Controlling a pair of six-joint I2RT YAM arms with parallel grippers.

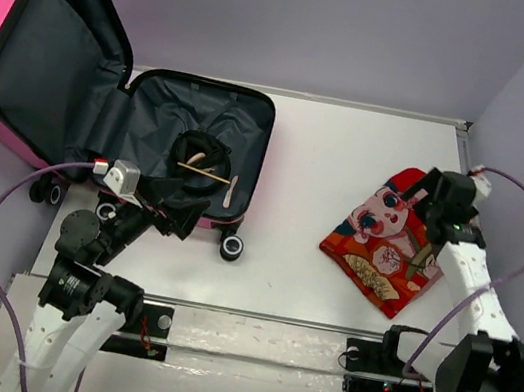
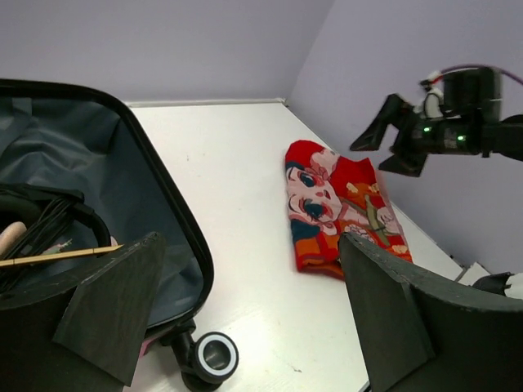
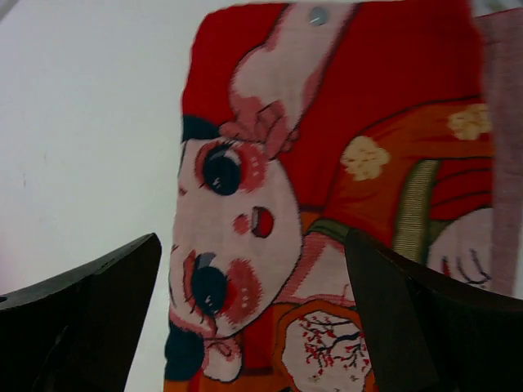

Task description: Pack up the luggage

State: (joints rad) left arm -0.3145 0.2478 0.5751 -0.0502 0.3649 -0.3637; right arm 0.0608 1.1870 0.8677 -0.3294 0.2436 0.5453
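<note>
Luggage (image 1: 108,88): one, lying open at 10 o'clock on the counter (image 1: 331,147). Left arm folded low, pincer (image 2: 249,278) wide at its near rim. Right arm reaches forward, pincer (image 3: 253,269) wide above one cloth (image 1: 386,238) at 3 o'clock.

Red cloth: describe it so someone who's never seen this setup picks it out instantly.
On the white table, look right, away from the open pink suitcase at the left. The red cloth lies there, below the right arm's open fingers. It is the only loose thing outside the suitcase, printed with a pale cartoon face.
</note>
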